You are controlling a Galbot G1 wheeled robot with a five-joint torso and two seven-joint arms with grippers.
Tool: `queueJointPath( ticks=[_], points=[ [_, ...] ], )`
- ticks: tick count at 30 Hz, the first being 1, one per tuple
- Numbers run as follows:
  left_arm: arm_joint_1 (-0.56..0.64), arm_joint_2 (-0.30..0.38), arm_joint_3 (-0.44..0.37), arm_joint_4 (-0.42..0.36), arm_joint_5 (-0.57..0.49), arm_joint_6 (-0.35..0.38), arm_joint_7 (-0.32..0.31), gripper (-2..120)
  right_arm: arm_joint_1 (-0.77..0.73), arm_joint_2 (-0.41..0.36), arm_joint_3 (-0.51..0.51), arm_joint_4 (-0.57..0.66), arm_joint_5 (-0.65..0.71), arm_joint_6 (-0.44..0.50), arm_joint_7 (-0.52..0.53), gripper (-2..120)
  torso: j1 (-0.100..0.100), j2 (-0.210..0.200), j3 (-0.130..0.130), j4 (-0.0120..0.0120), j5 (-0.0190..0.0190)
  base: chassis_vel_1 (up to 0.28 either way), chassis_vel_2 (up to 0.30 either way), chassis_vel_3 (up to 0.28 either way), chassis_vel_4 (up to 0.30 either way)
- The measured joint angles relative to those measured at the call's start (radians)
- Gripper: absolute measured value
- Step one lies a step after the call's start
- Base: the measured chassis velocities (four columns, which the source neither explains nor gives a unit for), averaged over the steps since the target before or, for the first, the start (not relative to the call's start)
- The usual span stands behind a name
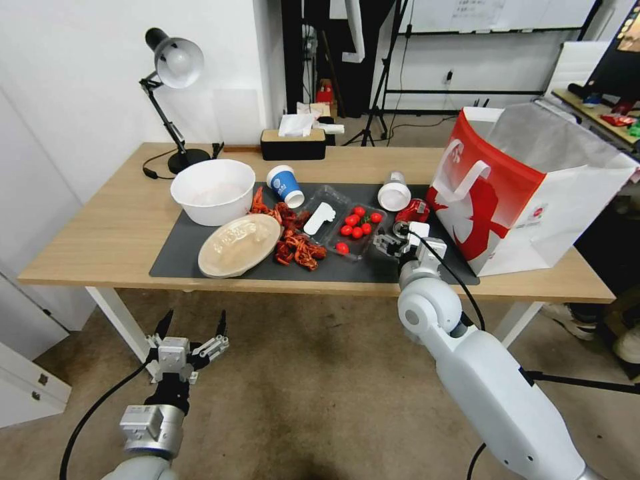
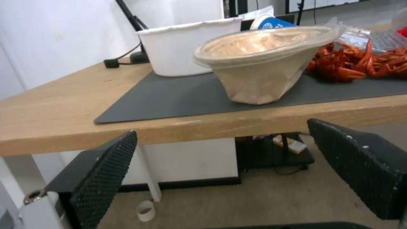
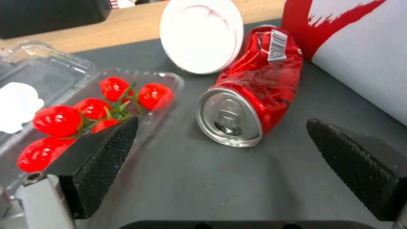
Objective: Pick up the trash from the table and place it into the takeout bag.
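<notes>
A: Right gripper (image 3: 220,149) where?
B: Over the mat's (image 1: 200,250) near edge, fingers spread and empty, with a crushed red can (image 3: 254,101) lying between them. Takeout bag (image 1: 533,193) stands just right of it; tomato tray (image 3: 101,105) crowds the other side.
A: Left?
B: Left gripper (image 1: 191,333) is parked below the table (image 1: 100,233) edge, spread wide, empty. Its wrist camera shows the beige thing is an open bowl.
A: Hidden?
B: White lidded cup (image 3: 201,35) is cut off up top.

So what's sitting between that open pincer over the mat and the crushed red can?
Nothing: the right wrist view shows bare grey mat between the open right pincer and the can.
</notes>
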Motion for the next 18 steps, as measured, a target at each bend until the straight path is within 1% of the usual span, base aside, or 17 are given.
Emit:
queueJointPath(
  ticks=[3,9,12,16,18],
  points=[
    [-0.016,0.015,-0.014,0.0,-0.005,0.013,-0.001,100,0.025,-0.019,-0.011,-0.016,0.017,-0.001,0.008,100,0.0,0.0,0.0,-0.0001,0.0,0.0,0.0,0.0,0.0],
    [-0.02,0.027,-0.016,0.001,-0.01,0.021,-0.002,100,0.074,-0.023,-0.022,-0.052,0.048,-0.009,0.035,100,0.0,0.0,0.0,0.0,0.0,0.0,0.0,0.0,0.0],
    [-0.019,0.02,-0.006,0.012,-0.009,0.022,-0.002,100,0.125,-0.014,-0.036,-0.094,0.079,-0.022,0.061,100,0.0,0.0,0.0,0.0001,-0.0001,0.0,0.0,0.0,0.0],
    [-0.02,0.018,0.001,0.02,-0.007,0.022,-0.002,100,0.15,-0.005,-0.047,-0.119,0.091,-0.027,0.067,100,0.0,0.0,0.0,0.0001,-0.0001,0.0,0.0,0.0,0.0],
    [-0.024,0.018,0.004,0.028,-0.006,0.022,-0.002,100,0.172,0.011,-0.054,-0.152,0.094,-0.028,0.071,100,0.0,0.0,0.0,0.0001,-0.0001,0.0,0.0,0.0,0.0]
  ],
)
